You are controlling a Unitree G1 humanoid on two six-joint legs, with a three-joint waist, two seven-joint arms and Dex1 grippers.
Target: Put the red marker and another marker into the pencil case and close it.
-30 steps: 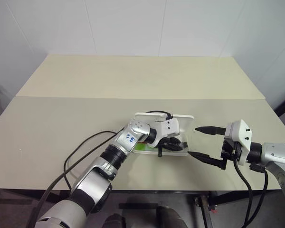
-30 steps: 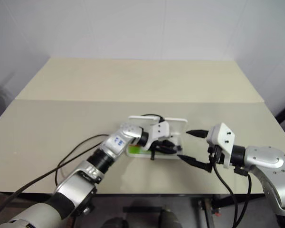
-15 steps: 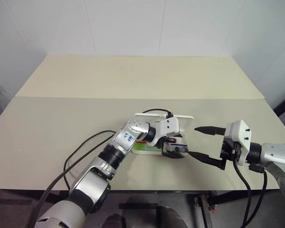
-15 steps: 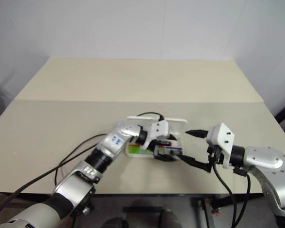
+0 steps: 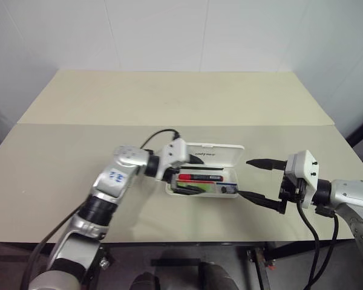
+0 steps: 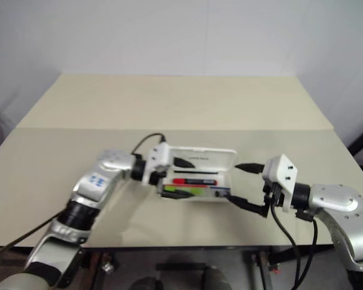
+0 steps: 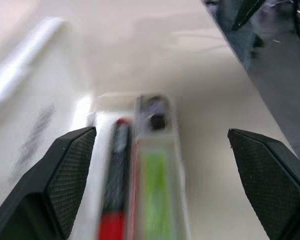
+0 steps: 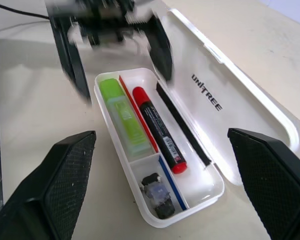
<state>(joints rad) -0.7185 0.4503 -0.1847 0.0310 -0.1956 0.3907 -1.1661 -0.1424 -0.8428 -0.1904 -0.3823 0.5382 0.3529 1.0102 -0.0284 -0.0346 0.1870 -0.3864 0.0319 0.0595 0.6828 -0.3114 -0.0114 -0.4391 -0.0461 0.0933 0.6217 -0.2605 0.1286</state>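
- The left gripper point(image 5: 176, 162), jaws now wide and empty, has pulled back off the pencil case point(image 5: 233, 191).
- Red marker point(image 8: 157, 126) and green marker point(image 8: 124, 115) lie inside; the lid needs shutting.
- The right gripper point(image 5: 261, 180) waits, jaws apart.

You have a beige table point(image 5: 169, 103) with a seam running across it, side to side. Directly on it lies the pencil case point(image 5: 204, 171), open, its lid point(image 5: 215, 153) laid flat on the table on the far side of the tray. The seam passes just beyond the pencil case.
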